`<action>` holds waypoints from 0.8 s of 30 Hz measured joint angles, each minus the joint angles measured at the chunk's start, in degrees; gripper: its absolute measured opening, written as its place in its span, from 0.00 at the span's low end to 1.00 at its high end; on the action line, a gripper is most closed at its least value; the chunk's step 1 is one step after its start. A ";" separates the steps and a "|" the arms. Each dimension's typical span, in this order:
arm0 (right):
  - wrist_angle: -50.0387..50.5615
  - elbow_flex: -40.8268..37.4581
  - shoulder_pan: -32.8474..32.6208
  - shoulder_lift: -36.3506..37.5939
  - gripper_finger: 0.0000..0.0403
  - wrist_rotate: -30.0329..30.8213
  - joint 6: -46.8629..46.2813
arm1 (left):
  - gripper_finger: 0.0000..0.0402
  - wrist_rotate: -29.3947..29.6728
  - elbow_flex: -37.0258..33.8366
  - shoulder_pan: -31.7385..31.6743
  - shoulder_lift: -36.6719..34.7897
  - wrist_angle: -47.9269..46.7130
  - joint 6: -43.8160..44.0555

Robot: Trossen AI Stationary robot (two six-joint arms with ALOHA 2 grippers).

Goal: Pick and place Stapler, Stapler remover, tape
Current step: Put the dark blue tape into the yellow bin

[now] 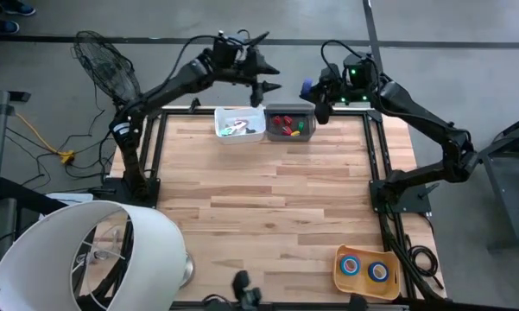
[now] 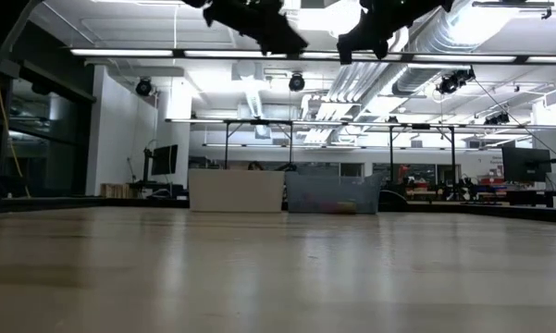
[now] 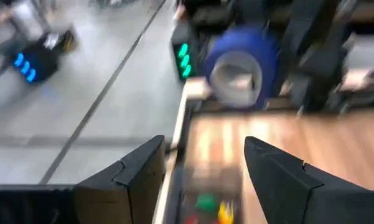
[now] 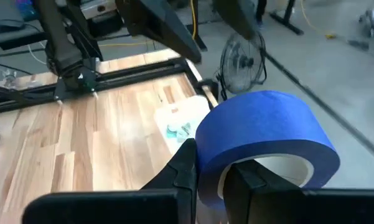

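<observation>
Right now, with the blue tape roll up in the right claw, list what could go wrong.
1. The right claw pinches only one wall of the blue tape roll, so the roll could swing or slip out.
2. The open left claw hangs close by above the bins, so the arms could clash.
3. Released here, the roll might miss the grey bin or roll off the table.

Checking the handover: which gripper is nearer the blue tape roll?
Right. The right gripper is shut on the blue tape roll; the left gripper is open, facing it, apart.
</observation>
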State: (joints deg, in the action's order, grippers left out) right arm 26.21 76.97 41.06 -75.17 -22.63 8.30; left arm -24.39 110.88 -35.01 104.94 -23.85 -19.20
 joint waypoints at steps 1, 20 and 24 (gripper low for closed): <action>0.73 0.00 0.29 0.19 0.08 0.11 -0.65 | 0.55 1.58 0.01 -0.11 -0.67 -2.78 -0.69; 16.45 0.00 0.36 2.23 0.08 6.61 -4.83 | 0.55 2.61 -8.49 -0.65 -4.02 -16.65 -12.02; 18.14 0.00 0.34 2.23 0.08 8.20 -5.88 | 0.55 -1.25 -12.21 -0.10 -4.03 -14.70 -11.59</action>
State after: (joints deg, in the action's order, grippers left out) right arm 44.35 76.97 41.41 -72.95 -14.43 2.42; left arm -25.64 98.67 -35.11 100.91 -38.55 -30.79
